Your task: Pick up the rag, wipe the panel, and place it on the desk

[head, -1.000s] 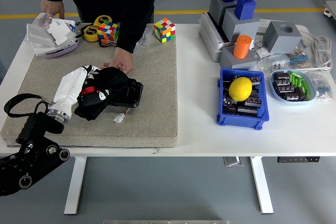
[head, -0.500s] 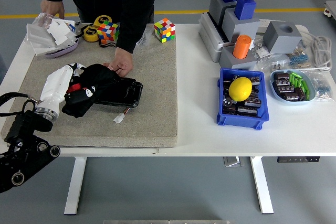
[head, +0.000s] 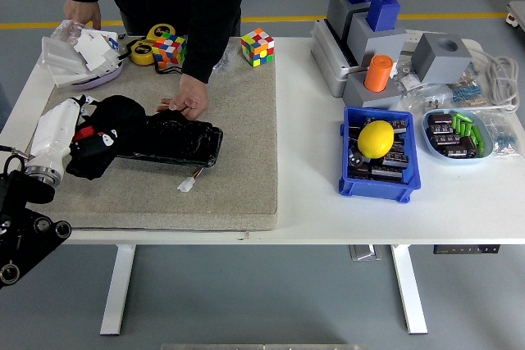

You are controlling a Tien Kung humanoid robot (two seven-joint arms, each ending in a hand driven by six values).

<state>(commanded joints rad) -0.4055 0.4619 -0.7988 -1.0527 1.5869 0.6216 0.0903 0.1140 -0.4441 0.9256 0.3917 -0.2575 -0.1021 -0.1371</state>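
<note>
Up close, the robot's left hand (head: 70,133) had its fingers clenched around a black rag (head: 107,133), bunched at the left end of a black panel (head: 182,138) on the grey mat (head: 238,161). A person's hand (head: 187,96) pressed on the panel's far edge. The rag looked soft, light and floppy, probably best gripped by a gathered fold.

Open mat (head: 238,178) at panel's (head: 176,141) 4 o'clock, person's hand (head: 187,96) blocking 12 o'clock, probably touching it, cubes (head: 168,49) beyond.
</note>
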